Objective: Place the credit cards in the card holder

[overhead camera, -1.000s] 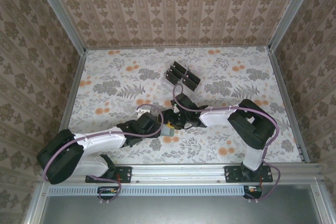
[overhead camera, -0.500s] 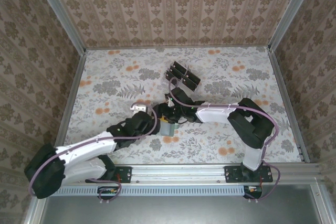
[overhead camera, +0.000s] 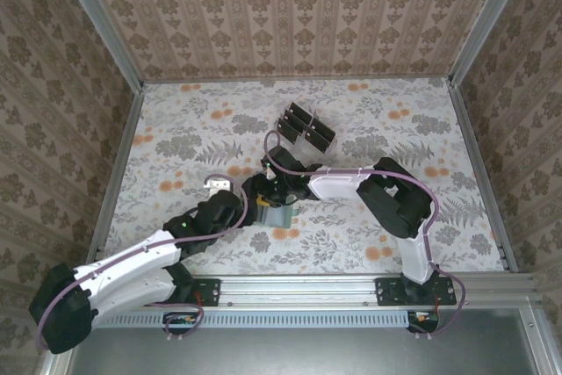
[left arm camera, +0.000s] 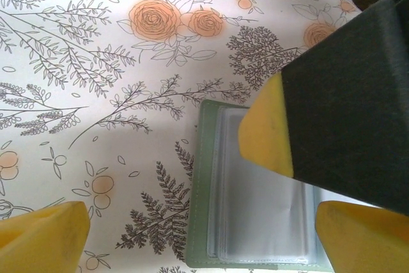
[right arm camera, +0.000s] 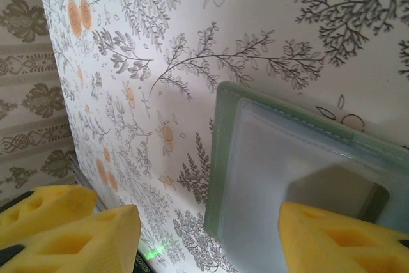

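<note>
Shows the grey-green card holder [left arm camera: 199, 190] lying open near the front centre of the floral table [overhead camera: 176, 155], 1 pad [left arm camera: 265, 135] of the half-spread, empty right gripper [right arm camera: 208, 225] moving above its clear sleeve [right arm camera: 281, 158], the left gripper [left arm camera: 201, 222] spread wide beside it, holding nothing. Looks like moving over the open holder; next calls for fetching 1 of the credit cards [overhead camera: 305, 127], well apart behind. Against 1 second ago, finds the right arm [overhead camera: 351, 186] reaching further left, the left arm [overhead camera: 149, 256] drawn back.
</note>
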